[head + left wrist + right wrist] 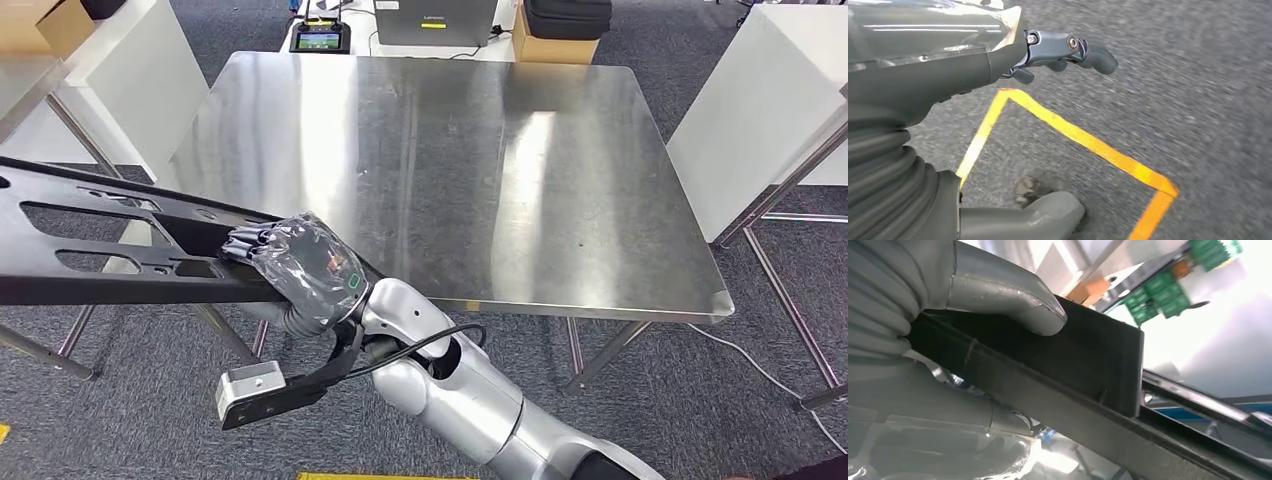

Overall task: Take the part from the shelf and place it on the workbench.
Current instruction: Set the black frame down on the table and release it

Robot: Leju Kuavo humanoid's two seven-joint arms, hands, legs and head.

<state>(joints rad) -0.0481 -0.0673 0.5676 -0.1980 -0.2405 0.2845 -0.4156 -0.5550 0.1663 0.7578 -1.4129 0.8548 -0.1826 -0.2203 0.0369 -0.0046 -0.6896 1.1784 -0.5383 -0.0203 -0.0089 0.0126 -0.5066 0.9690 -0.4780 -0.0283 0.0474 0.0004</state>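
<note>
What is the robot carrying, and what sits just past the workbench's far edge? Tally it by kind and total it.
Black part, held by the right robot hand: 1
Laptop: 1
Small screen device: 1
Cardboard box: 1
Black case on that box: 1
Total: 5

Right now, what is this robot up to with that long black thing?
The robot's right hand grips a long black flat part with cut-out slots, holding it off the near left corner of the shiny steel workbench. The part is not yet on the bench. Its left hand hangs over grey carpet with yellow floor tape and holds nothing.
</note>
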